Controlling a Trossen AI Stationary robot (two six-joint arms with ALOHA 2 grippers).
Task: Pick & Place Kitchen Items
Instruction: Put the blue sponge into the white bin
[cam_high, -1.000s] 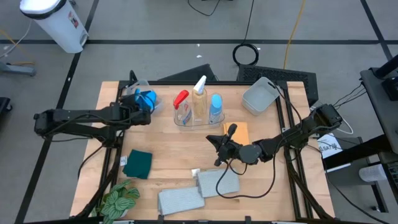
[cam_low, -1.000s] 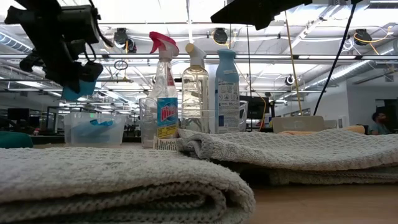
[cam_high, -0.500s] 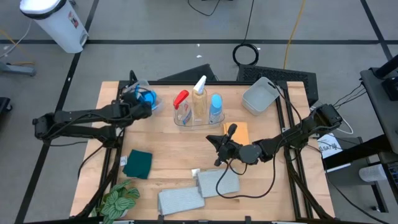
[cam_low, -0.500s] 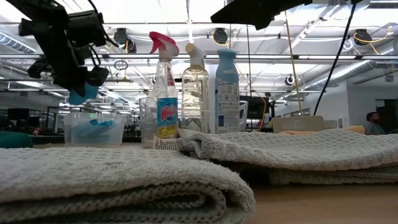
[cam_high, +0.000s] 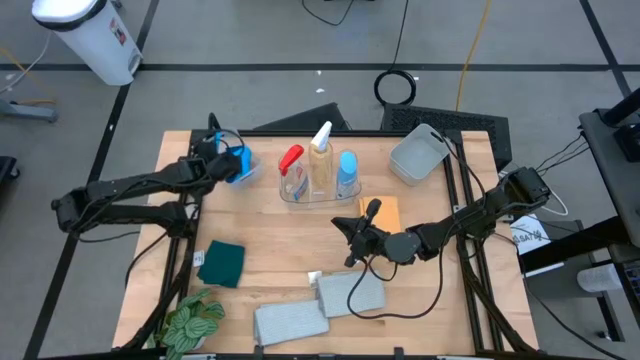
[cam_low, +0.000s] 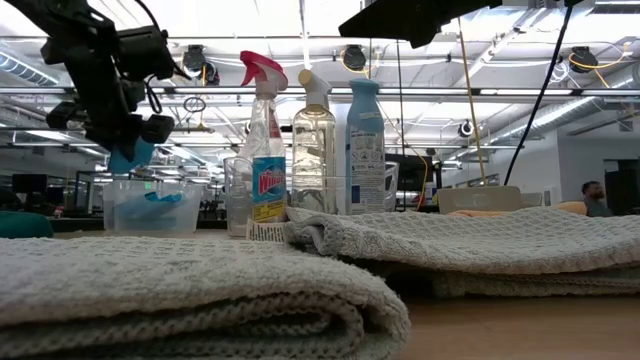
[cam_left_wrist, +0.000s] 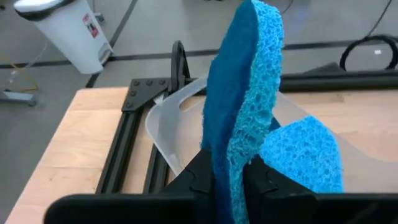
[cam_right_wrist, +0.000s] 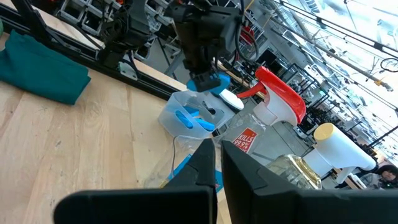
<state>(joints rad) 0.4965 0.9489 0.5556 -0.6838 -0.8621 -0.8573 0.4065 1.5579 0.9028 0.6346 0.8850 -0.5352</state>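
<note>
My left gripper (cam_high: 226, 166) hangs over the clear tub (cam_high: 222, 142) at the table's far left, shut on a blue sponge (cam_left_wrist: 239, 106). A second blue piece (cam_left_wrist: 305, 155) lies inside that tub. In the low view the held sponge (cam_low: 130, 155) hangs just above the tub's rim (cam_low: 150, 183). My right gripper (cam_high: 350, 230) hovers shut over the middle of the table, beside the orange cloth (cam_high: 386, 212), holding nothing. The red-trigger (cam_high: 291, 160), white-trigger (cam_high: 321, 148) and blue-capped (cam_high: 347, 172) bottles stand together in a clear tray. My left gripper pinches the blue sponge's lower edge (cam_left_wrist: 227, 171) between its two fingers, one on each broad face. The sponge stands on edge beyond the fingers, lifted clear above the tub and touching nothing else.
A teal cloth (cam_high: 222, 263) lies near the left edge. Two grey folded towels (cam_high: 350, 293) (cam_high: 290, 322) lie along the near edge. A grey tub (cam_high: 417, 155) stands at the far right, and a leafy plant (cam_high: 190, 325) at the near left corner.
My left gripper has swung a little toward the table's far edge over the clear tub and rolled, still holding the blue sponge, which now hangs slightly lower above the tub. My right gripper has kept still.
</note>
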